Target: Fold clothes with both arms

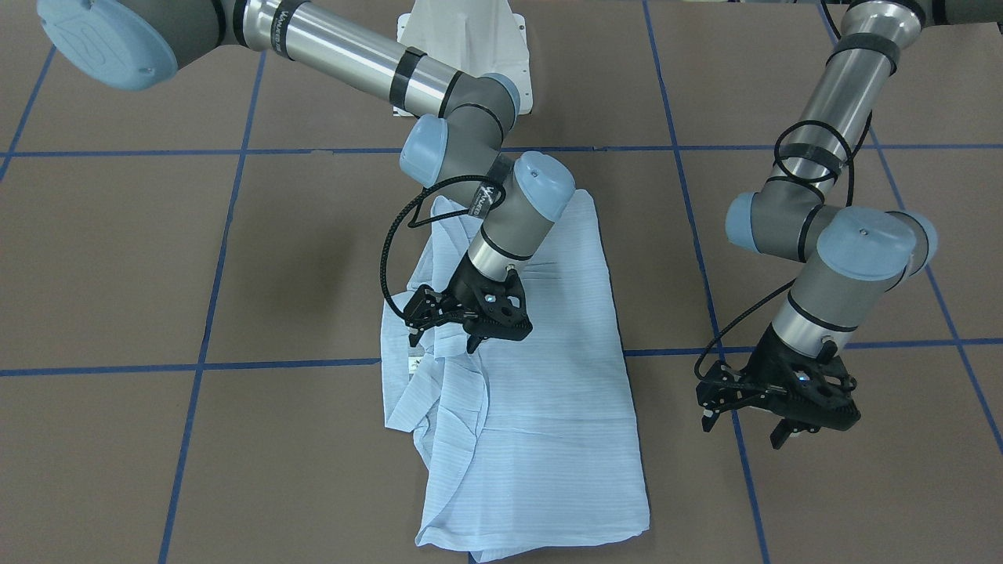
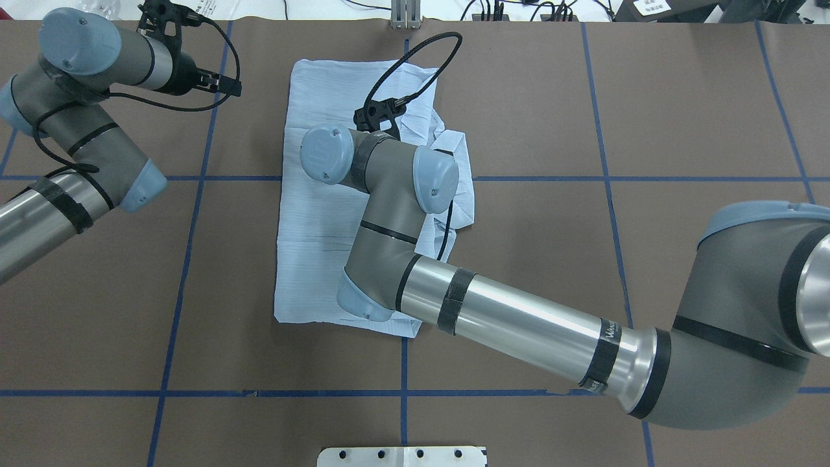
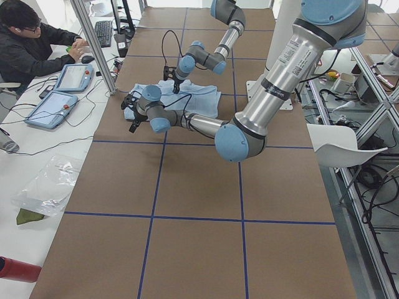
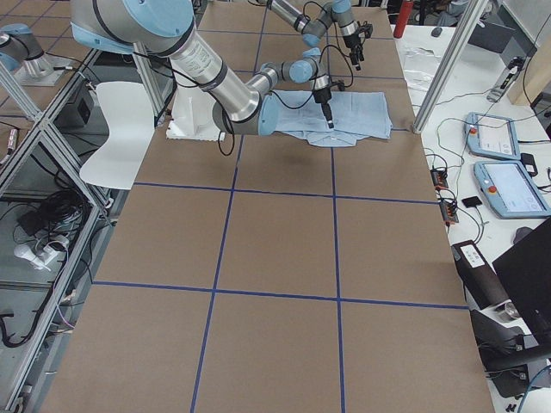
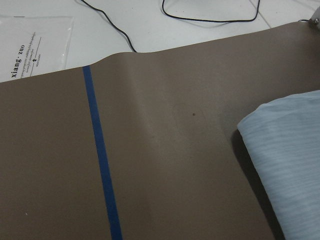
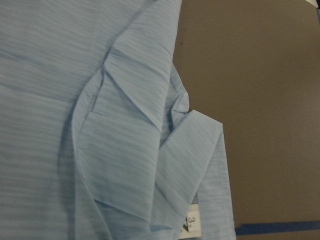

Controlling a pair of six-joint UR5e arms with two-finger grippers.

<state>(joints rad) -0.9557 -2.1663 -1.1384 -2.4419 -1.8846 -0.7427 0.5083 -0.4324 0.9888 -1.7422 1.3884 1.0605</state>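
Brown bench (image 1: 117,258) marked with a blue tape grid (image 1: 235,364), and a white base plate (image 1: 470,47) at the robot's edge. On the side desk, a guy in a dark jacket (image 3: 28,47) sits by a tablet (image 3: 73,76), a second tablet (image 3: 53,107) and a keyboard (image 3: 103,32). There's a clear plastic bag (image 3: 53,184) nearer the camera.

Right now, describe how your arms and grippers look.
The right arm and left arm are silver tubes with grey joints, round light blue caps, black bands and looping black cables. The right gripper and left gripper are black, skeletal, two-fingered.
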